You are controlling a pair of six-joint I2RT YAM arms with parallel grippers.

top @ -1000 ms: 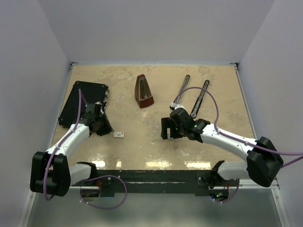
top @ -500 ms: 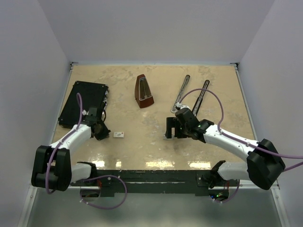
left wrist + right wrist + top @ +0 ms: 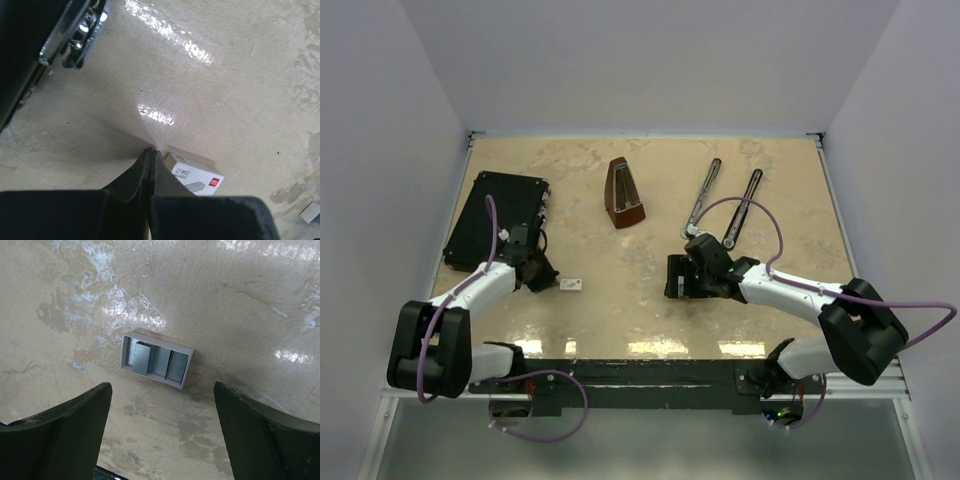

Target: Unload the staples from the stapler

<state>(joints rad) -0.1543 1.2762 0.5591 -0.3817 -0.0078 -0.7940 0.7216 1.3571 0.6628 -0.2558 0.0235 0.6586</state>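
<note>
My right pincer (image 3: pixel 160 395) hung spread wide and empty just above a small grey tray (image 3: pixel 152 377) on the tabletop (image 3: pixel 250 300). Strips of the staples (image 3: pixel 142 357) lay inside the tray, so I judged the unloading largely done. The stapler (image 3: pixel 703 195) lay farther back, apart from the tray, showing as two thin dark bars, and I could not tell whether any staples were left in it. My left pincer (image 3: pixel 151 159) was pressed together on nothing, low beside a little staple box (image 3: pixel 194 175), so what seemed left was checking the stapler.
</note>
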